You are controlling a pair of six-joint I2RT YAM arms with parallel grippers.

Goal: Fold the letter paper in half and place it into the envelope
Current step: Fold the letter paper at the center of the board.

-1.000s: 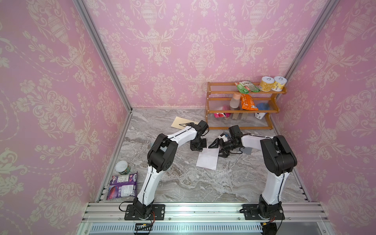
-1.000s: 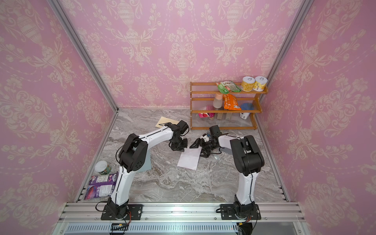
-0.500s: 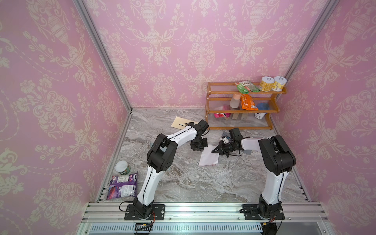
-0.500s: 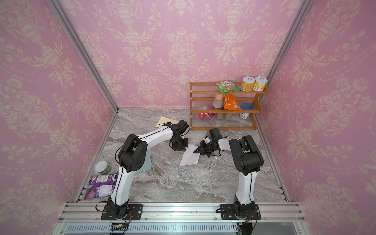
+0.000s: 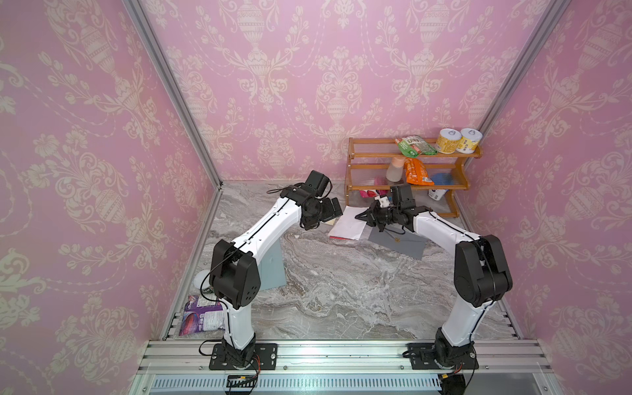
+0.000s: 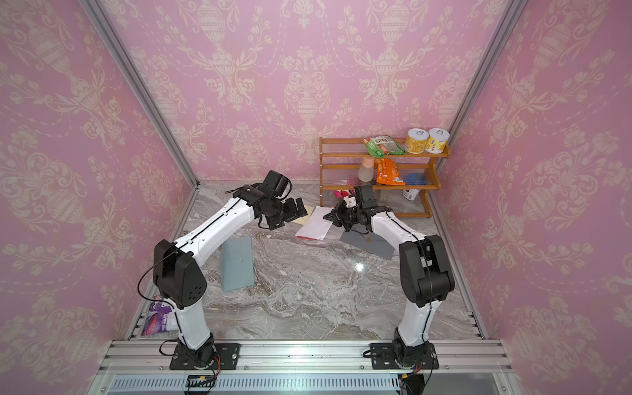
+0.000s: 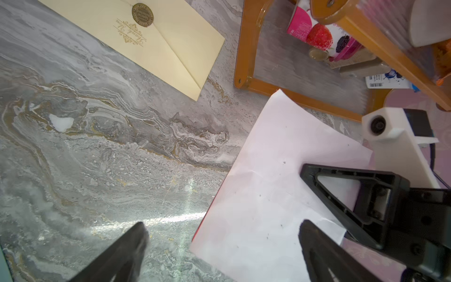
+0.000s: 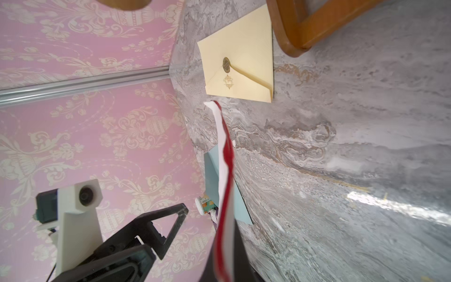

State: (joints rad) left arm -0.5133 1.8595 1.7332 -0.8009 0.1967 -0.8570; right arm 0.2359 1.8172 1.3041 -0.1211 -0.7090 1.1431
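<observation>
Plainly the fold is made: the letter paper [image 5: 347,224] is doubled, white outside with a red face showing along its edges, held up above the far middle of the table [image 5: 325,290]. The right gripper [image 5: 360,216] is clamped flat on the paper's right edge, and the right wrist view shows the sheet [image 8: 224,171] edge-on, running out from between the jaws. That pinch probably keeps the two layers together so the fold cannot spring apart while it is carried. The paper's left edge is clear of the table.

The left gripper [image 5: 332,212] stands wide open and holds nothing. It hovers just left of the paper, one finger [image 7: 317,244] over the sheet's corner, the other over bare table, so only the right arm controls the sheet.

A grey envelope [image 5: 400,242] lies just right of the paper, under the right arm, and seems the handiest target. A cream envelope [image 7: 156,41] lies farther back and a pale blue envelope [image 6: 237,263] lies nearer left. All look shut, so a flap must be lifted first.
</observation>
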